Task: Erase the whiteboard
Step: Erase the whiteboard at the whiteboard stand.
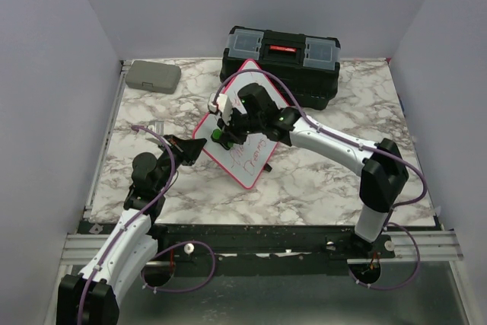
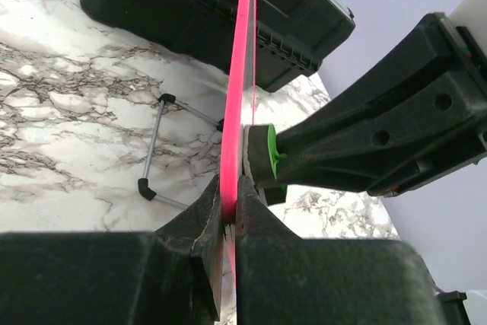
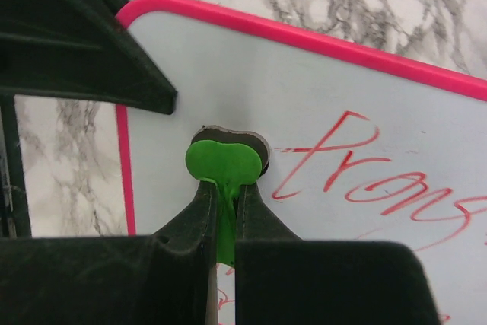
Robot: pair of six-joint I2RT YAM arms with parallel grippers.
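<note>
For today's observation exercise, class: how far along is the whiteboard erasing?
Done: the left gripper clamps the whiteboard by its pink edge, steadying it. In hand: the right gripper holds a green eraser against the board beside the writing. Left: the red writing looks intact, so nearly all the wiping is yet to do.

Whiteboard [image 1: 245, 159]: white face, pink-red frame, red handwriting [image 3: 342, 161] to the right of the right tool [image 3: 223, 188]. Right tool black, green pad [image 3: 223, 159] at its tip. Left tool [image 2: 230, 195] black, pink frame edge between its fingers. Bench [image 1: 319, 173]: white marble, grey-brown veins. Toolbox [image 1: 281, 70] beyond both tools: black, red label. Case [image 1: 152, 75] grey. Cables [image 1: 174, 164] purple.
</note>
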